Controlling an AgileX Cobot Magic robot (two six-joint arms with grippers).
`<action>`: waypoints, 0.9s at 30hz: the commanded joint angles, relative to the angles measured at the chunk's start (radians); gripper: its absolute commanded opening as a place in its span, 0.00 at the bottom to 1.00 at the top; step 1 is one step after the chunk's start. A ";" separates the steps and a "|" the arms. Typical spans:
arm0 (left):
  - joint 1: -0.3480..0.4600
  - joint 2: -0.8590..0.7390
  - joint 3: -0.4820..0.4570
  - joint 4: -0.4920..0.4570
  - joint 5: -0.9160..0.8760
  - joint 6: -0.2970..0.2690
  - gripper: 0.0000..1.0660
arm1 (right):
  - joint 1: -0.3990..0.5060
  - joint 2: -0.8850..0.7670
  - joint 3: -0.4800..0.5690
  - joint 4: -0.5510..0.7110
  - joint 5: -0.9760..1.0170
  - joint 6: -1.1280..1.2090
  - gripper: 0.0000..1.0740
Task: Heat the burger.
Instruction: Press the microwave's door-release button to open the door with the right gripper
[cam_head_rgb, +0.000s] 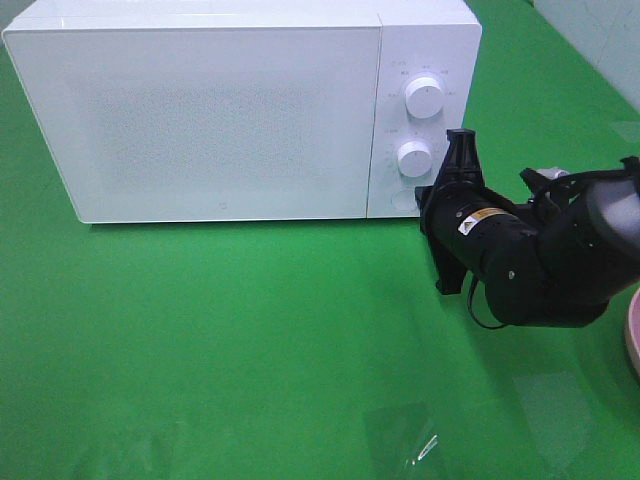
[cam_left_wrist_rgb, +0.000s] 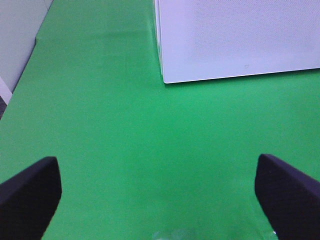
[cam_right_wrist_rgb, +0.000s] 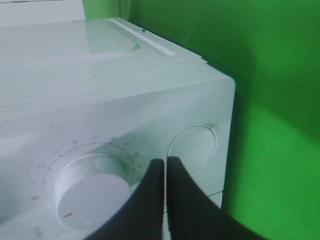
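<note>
The burger is not in view in any frame. The white microwave (cam_head_rgb: 220, 110) stands at the back with its door closed. My right gripper (cam_head_rgb: 428, 198) is shut and empty, its tips close to the front of the control panel between the lower knob (cam_head_rgb: 414, 158) and the round button (cam_head_rgb: 403, 200). In the right wrist view the shut fingertips (cam_right_wrist_rgb: 164, 165) sit between the knob (cam_right_wrist_rgb: 92, 192) and the round button (cam_right_wrist_rgb: 192, 147); I cannot tell whether they touch. My left gripper (cam_left_wrist_rgb: 157, 197) is open and empty over the green cloth, in front of the microwave's corner (cam_left_wrist_rgb: 235, 40).
The upper knob (cam_head_rgb: 424, 97) sits above the lower one. The rim of a pink bowl (cam_head_rgb: 633, 335) shows at the right edge. Green cloth (cam_head_rgb: 250, 340) covers the table. A clear film patch (cam_head_rgb: 410, 440) lies near the front edge.
</note>
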 joint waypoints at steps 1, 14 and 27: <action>0.004 -0.006 0.003 -0.002 0.001 0.001 0.92 | -0.005 0.015 -0.029 -0.014 0.027 0.003 0.00; 0.004 -0.006 0.003 -0.002 0.001 0.001 0.92 | -0.005 0.101 -0.110 -0.012 0.053 0.027 0.00; 0.004 -0.006 0.003 -0.002 0.001 0.001 0.92 | -0.007 0.120 -0.142 0.058 -0.037 -0.033 0.00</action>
